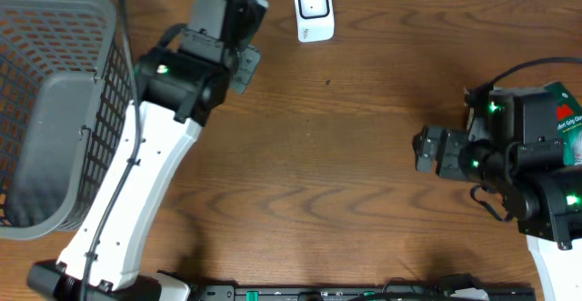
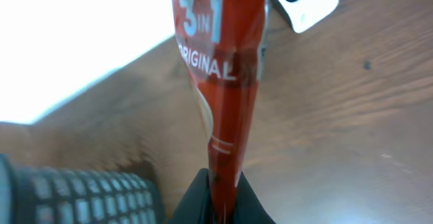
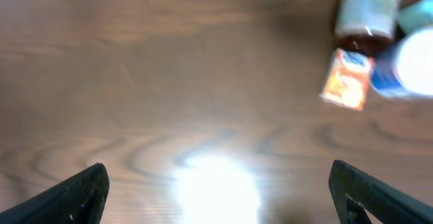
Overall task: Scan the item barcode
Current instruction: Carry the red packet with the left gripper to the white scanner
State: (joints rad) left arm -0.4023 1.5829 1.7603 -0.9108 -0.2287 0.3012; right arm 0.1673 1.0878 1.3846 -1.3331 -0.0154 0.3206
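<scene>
Shiny red packet with big white letters. Brown table with dark wavy lines. Grey basket at nine o'clock, criss-cross squares on its wall. White scanner at twelve o'clock, black square on its face. White and black left arm. Dark green packet at three o'clock, red patch on it. Tiny green lights at ten and three o'clock.

The left arm has a long, smooth white shell link with a thin black cable running along it. Beyond that come boxy black joint housings, one carrying a small green lamp. The right arm is mostly black blocks (three green lamps glow on them), with a white link at the picture's lower edge and black cables looping off. The right gripper has matte black fingers.
</scene>
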